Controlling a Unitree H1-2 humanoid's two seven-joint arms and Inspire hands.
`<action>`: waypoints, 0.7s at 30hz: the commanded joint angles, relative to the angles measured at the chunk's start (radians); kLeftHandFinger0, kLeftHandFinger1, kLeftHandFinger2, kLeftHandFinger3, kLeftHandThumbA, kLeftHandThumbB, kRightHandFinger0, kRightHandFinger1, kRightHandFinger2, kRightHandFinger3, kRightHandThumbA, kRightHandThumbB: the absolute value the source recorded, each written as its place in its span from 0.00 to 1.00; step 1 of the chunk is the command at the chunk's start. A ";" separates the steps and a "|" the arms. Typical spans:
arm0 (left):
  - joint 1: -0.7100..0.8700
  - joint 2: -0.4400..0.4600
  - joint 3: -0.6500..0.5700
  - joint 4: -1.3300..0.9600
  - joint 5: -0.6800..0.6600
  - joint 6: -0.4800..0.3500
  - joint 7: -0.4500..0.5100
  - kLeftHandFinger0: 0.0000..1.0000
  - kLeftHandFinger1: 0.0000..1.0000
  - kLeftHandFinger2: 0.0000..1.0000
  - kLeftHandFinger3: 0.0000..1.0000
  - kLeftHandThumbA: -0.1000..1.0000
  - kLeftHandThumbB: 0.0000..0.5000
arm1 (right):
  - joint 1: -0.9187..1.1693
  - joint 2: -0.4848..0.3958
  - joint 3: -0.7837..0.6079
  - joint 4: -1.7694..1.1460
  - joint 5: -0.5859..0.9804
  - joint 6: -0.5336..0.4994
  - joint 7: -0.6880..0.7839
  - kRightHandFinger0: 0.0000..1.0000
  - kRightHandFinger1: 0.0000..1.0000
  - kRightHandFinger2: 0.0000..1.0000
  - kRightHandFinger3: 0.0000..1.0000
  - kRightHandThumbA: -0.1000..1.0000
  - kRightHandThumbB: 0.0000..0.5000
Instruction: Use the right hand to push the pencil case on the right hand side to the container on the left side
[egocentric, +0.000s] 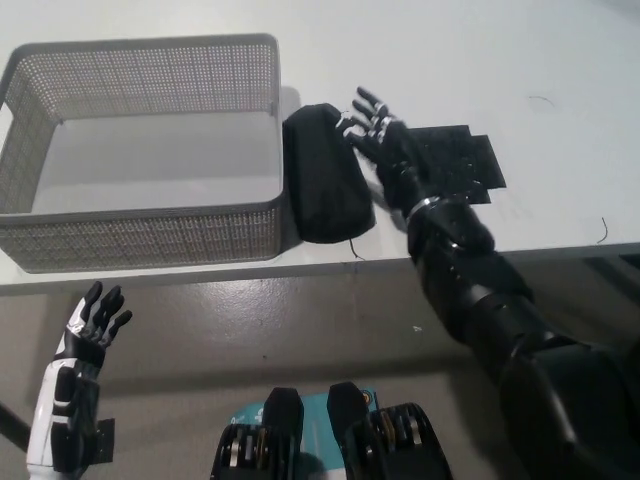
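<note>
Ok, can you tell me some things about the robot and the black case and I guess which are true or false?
1. The pencil case lies inside the basket. False: it lies on the table, right beside the basket's outer wall.
2. The right hand is at the case's right side, fingers spread. True.
3. The left hand rests on the table. False: it is held up higher than the table top, holding nothing.
4. A flat black patch lies on the table, right of the case. True.
5. The basket is full of pencils. False: nothing shows inside it.
</note>
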 joint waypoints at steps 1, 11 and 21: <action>-0.007 0.012 -0.005 -0.029 -0.011 -0.029 -0.001 1.00 1.00 1.00 1.00 1.00 0.71 | -0.039 -0.041 0.007 -0.074 -0.005 -0.090 0.032 1.00 1.00 1.00 1.00 1.00 0.80; -0.019 0.016 -0.007 -0.031 -0.014 -0.029 -0.003 1.00 1.00 1.00 1.00 1.00 0.72 | -0.008 -0.094 0.036 -0.158 -0.042 -0.087 0.007 1.00 1.00 1.00 1.00 1.00 0.79; -0.025 0.028 -0.005 -0.038 -0.013 -0.029 0.007 1.00 1.00 1.00 1.00 1.00 0.73 | 0.270 -0.094 0.050 -0.779 -0.018 0.013 0.035 1.00 1.00 1.00 1.00 1.00 0.70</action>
